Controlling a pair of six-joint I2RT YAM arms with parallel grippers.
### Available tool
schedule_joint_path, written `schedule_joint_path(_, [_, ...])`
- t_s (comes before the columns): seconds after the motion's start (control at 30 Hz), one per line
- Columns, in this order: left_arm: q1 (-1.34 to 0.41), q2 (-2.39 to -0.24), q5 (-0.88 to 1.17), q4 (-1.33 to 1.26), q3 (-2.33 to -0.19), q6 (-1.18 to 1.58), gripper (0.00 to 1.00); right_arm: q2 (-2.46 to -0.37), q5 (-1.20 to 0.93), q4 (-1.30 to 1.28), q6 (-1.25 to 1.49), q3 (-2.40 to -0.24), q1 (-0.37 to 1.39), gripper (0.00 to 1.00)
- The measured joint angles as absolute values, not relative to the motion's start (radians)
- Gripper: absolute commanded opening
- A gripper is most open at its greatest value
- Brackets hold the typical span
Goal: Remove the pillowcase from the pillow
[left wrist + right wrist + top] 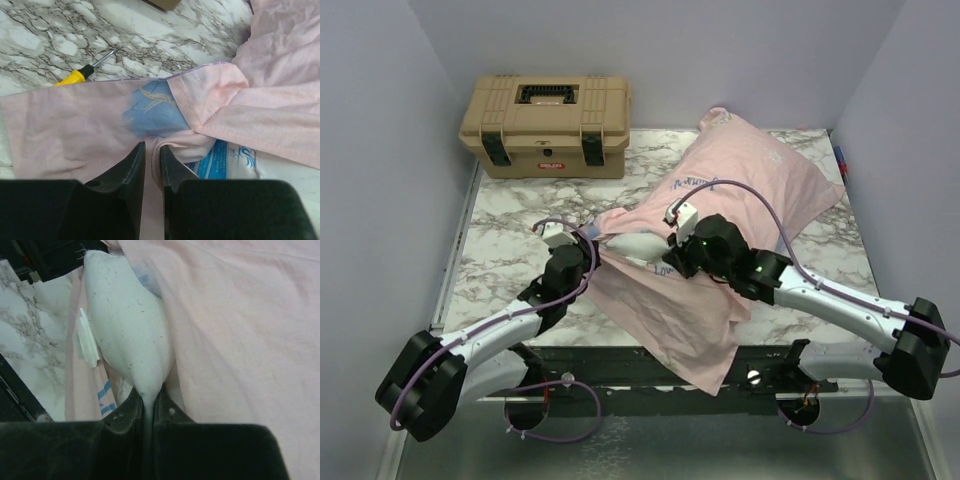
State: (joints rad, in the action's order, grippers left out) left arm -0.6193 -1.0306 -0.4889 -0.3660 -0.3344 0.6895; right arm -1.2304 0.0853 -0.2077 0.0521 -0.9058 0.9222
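Note:
The pillowcase (740,175), pale pink side out, lies across the marble table from back right to the front edge, still round most of the pillow. A white corner of the pillow (638,243) sticks out of its open end. My left gripper (588,256) is shut on a fold of the pillowcase (75,130) by the opening. My right gripper (677,247) is shut on the pillow's white corner (125,325), with pink pillowcase (240,330) to its right. A white tag (86,342) hangs off the pillowcase.
A tan toolbox (546,124) stands at the back left. A yellow-handled screwdriver (82,75) lies on the marble beside the pillowcase edge. Grey walls close in left, back and right. The pillowcase's loose end hangs over the table's front edge (620,350).

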Motion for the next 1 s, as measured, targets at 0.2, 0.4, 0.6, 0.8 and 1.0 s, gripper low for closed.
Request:
schedule_joint_path(0.2, [-0.614,-1.069,-0.410,-0.396,-0.334,0.700,0.18,-1.109,0.009,-0.179,0.064,-0.835,0.869,0.01])
schedule_joint_path(0.4, [-0.597,-1.075,-0.294,-0.453,-0.316,0.706,0.19,-1.090,0.010,-0.151,0.109,-0.834,0.849,0.01])
schedule_joint_path(0.6, [-0.622,-1.056,-0.215,-0.491,-0.281,0.706,0.22,-1.172,0.051,-0.121,0.169,-0.888,0.849,0.01])
schedule_joint_path(0.8, [-0.745,-1.013,-0.227,-0.521,-0.273,0.679,0.22,-1.269,0.126,-0.074,0.229,-0.991,0.849,0.01])
schedule_joint_path(1.0, [-0.923,-1.059,-0.370,-0.543,-0.278,0.602,0.30,-1.335,0.196,-0.030,0.274,-1.070,0.849,0.01])
